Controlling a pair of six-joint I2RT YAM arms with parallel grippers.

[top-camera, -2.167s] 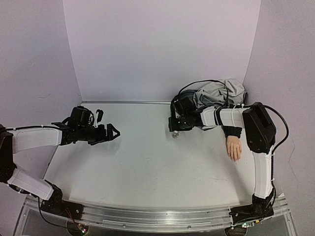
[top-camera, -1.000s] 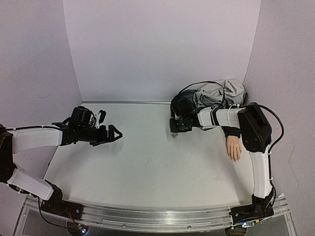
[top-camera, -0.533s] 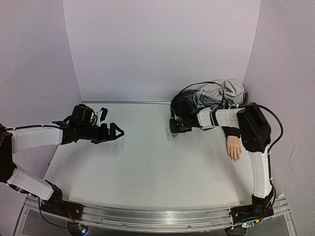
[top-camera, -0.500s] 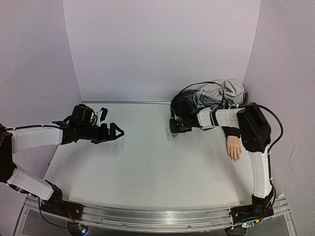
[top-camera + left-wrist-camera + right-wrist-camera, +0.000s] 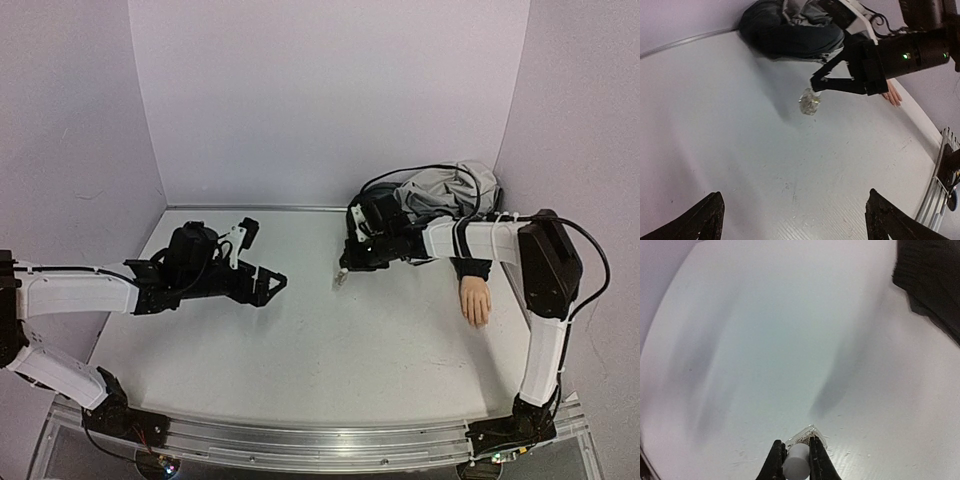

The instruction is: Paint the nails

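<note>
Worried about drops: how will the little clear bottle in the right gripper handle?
The bottle looks tiny, so probably light. The right gripper pinches only its white cap, so it may pivot or slip. Its clear faceted body could be fragile.

Bright, even light throws soft shadows on the table [image 5: 300, 350]; wrist views distort.

Open table [image 5: 300, 350] mid-scene, right arm [image 5: 545, 300] hemming mannequin hand [image 5: 475, 300], jacket [image 5: 450, 190] behind

Mannequin hand [image 5: 474, 298]: small, pale peach, lying flat on table [image 5: 300, 345], far right side. Fingers point toward near edge. Dark grey sleeve [image 5: 471, 268] at wrist. Nails [image 5: 478, 322]: at fingertips, too small to judge.
</note>
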